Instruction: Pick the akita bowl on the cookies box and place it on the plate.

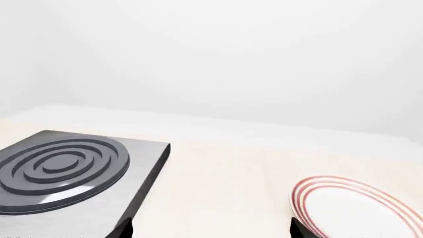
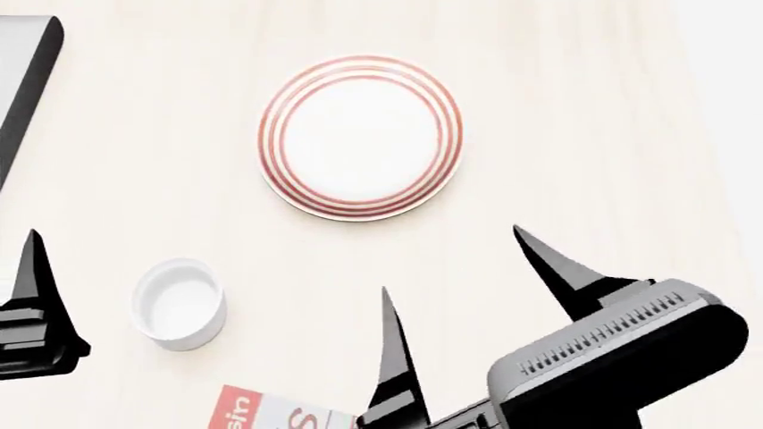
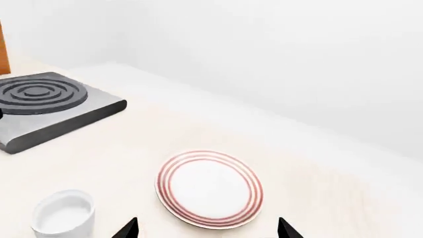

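Observation:
The akita bowl is out of view in every frame. Only a red-and-white corner of the cookies box (image 2: pixel 270 412) shows, at the near edge of the head view. The plate (image 2: pixel 360 136), white with thin red rings, lies bare on the table; it also shows in both wrist views as the plate (image 3: pixel 209 188) and the plate (image 1: pixel 360 208). My right gripper (image 2: pixel 451 261) hovers just on the near side of the plate, open and empty. My left gripper (image 1: pixel 210 226) is open too, with nothing between its fingers, and one finger (image 2: pixel 34 295) shows at the left edge.
A plain white cup (image 2: pixel 179 302) stands left of the cookies box corner, between my two grippers. A grey stove plate with dark rings (image 1: pixel 66 168) sits at the far left of the pale table (image 2: pixel 573 134). A white wall rises behind the table.

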